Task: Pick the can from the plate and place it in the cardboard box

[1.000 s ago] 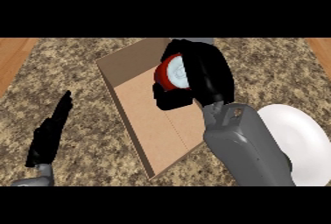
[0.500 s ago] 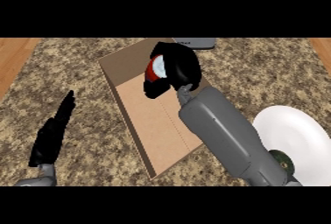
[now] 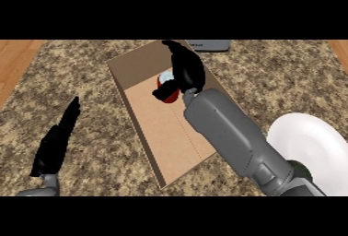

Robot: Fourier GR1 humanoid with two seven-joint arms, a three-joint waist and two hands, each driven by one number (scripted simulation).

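Note:
The red can (image 3: 167, 85) with a pale top shows only as a small patch inside the far end of the open cardboard box (image 3: 163, 138). My right hand (image 3: 185, 69) is over it, fingers and thumb opened, hiding most of the can. The grey right forearm runs diagonally from the lower right across the box's right wall. The white plate (image 3: 309, 145) lies at the lower right with a dark green object on it, partly behind the forearm. My left hand (image 3: 55, 140) rests open at the left, fingers straight and pointing away, apart from the box.
A grey object (image 3: 207, 44) sits at the counter's far edge just beyond the box. The speckled counter top (image 3: 272, 78) surrounds the box, with wooden strips at the far left (image 3: 15, 60) and right corners.
My right hand has carried the can leftward and lower into the far end of the box. The forearm still covers part of the plate. The left hand has not moved.

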